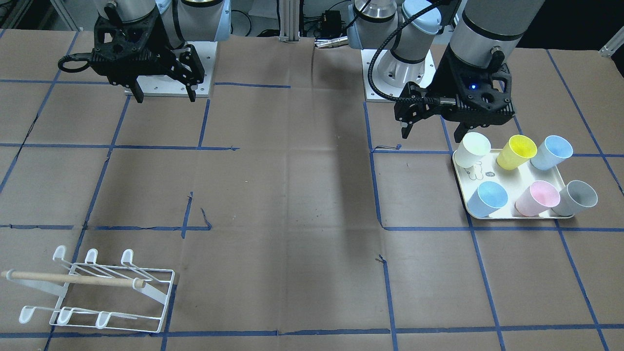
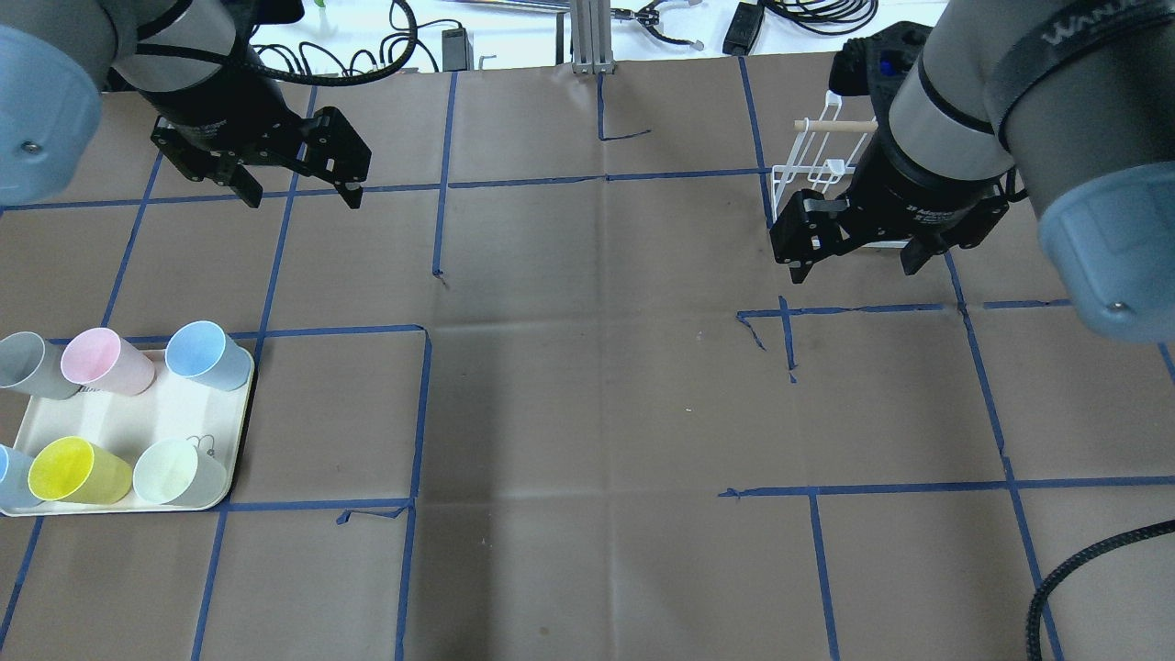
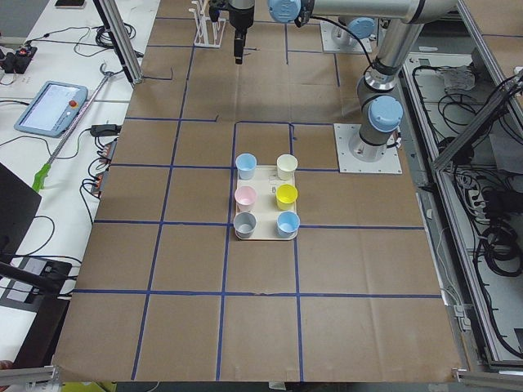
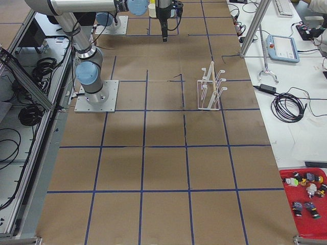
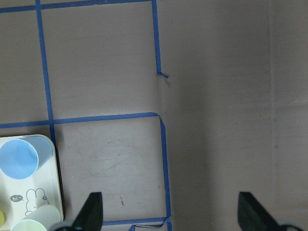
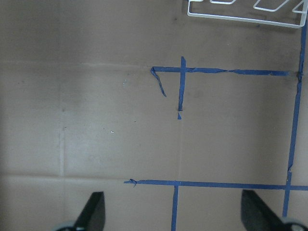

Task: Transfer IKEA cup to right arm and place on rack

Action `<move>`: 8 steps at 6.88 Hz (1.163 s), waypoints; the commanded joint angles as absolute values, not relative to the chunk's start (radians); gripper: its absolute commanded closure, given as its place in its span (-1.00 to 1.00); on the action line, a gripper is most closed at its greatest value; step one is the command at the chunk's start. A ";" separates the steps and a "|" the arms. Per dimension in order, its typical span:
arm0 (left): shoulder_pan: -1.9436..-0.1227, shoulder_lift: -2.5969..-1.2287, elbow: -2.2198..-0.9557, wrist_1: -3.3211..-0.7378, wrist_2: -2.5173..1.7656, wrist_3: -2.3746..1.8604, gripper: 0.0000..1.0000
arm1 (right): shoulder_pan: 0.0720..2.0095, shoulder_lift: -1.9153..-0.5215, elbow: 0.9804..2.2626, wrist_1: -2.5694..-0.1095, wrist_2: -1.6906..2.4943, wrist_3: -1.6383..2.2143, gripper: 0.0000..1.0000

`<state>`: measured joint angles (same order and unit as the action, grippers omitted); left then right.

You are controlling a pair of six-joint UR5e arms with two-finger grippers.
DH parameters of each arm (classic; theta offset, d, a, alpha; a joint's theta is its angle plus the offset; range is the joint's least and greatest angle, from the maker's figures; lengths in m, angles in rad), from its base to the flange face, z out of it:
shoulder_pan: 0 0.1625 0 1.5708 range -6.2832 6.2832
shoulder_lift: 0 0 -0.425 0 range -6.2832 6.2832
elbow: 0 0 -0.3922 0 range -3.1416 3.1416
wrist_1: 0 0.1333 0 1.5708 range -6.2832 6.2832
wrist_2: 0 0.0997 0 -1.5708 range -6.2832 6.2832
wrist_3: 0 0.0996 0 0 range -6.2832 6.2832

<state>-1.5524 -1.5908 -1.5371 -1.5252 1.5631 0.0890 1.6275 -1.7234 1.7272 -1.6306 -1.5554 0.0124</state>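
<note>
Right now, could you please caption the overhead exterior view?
Six cups sit on the tray while left pincer and right pincer hover open.

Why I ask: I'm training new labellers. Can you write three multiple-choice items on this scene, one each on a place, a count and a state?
1. Where does the white cup stand?
A. on the wire rack
B. on the cream tray
C. on bare table paper

2. How many cups are on the tray?
A. four
B. six
C. eight

3. What state is the left tool in?
A. open, empty
B. shut on a cup
C. shut, empty

Key: 1 B, it sits at the tray's corner; 2 B, two rows of three; 3 A, its fingers stand wide apart with nothing between.
</note>
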 commanded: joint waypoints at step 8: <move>-1.552 -1.591 -1.542 -1.528 1.563 0.044 -0.99 | 1.628 -1.724 1.729 -1.631 -1.555 0.014 -0.99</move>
